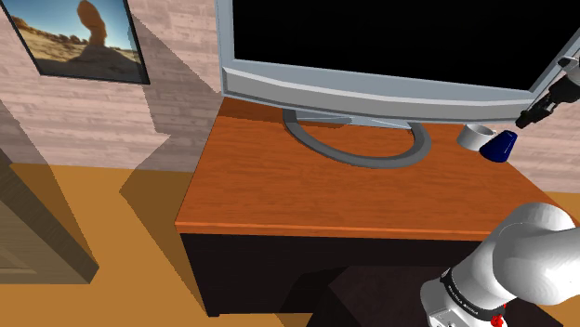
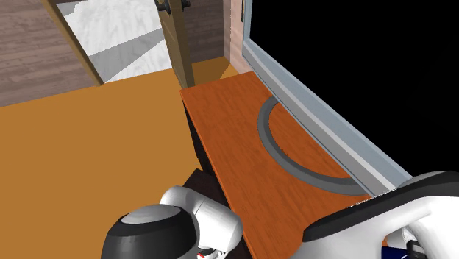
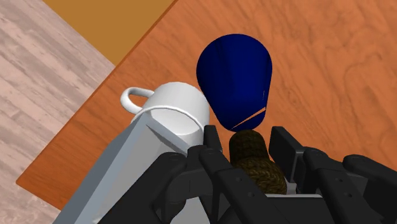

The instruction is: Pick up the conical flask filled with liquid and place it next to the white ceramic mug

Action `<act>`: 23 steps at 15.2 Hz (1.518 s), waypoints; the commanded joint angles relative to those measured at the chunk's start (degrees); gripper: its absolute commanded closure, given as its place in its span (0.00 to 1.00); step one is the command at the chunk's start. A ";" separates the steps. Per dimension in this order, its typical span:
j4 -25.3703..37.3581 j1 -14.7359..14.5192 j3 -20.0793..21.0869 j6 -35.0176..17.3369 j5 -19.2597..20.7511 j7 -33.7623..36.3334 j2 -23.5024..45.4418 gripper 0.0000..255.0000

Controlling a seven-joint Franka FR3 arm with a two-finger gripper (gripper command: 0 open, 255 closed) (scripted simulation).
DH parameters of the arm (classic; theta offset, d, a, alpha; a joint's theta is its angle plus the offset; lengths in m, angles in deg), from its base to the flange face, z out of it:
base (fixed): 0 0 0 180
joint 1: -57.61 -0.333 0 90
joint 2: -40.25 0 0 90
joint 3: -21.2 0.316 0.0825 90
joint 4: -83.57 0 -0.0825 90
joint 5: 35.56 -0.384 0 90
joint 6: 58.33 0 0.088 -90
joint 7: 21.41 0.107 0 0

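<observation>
My tool [image 3: 249,141] hangs above the dark blue conical flask [image 3: 235,79], fingers wide, its cork stopper [image 3: 253,156] showing between them. The white mug [image 3: 175,111] stands just beside it on the tabletop [image 3: 318,63].

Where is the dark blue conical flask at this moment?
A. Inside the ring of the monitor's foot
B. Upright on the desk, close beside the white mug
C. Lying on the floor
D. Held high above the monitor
B: the flask stands on the wooden desk close beside the mug, near the desk's corner.
</observation>
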 commanded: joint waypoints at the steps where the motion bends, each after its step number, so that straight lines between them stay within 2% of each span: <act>1: -1.86 0.20 -0.68 -1.83 0.56 0.09 -0.25 1.00; 9: -1.85 0.19 -0.69 -1.83 0.56 0.10 -0.26 1.00; 10: -1.85 0.19 -0.68 -1.83 0.56 0.10 -0.26 0.00; 15: -1.85 0.18 -0.70 -1.83 0.56 0.10 -0.25 0.00; 19: 3.60 1.70 3.16 5.11 -0.63 -0.50 -0.82 0.00; 23: 3.60 1.70 3.16 5.10 -0.63 -0.51 -0.82 0.00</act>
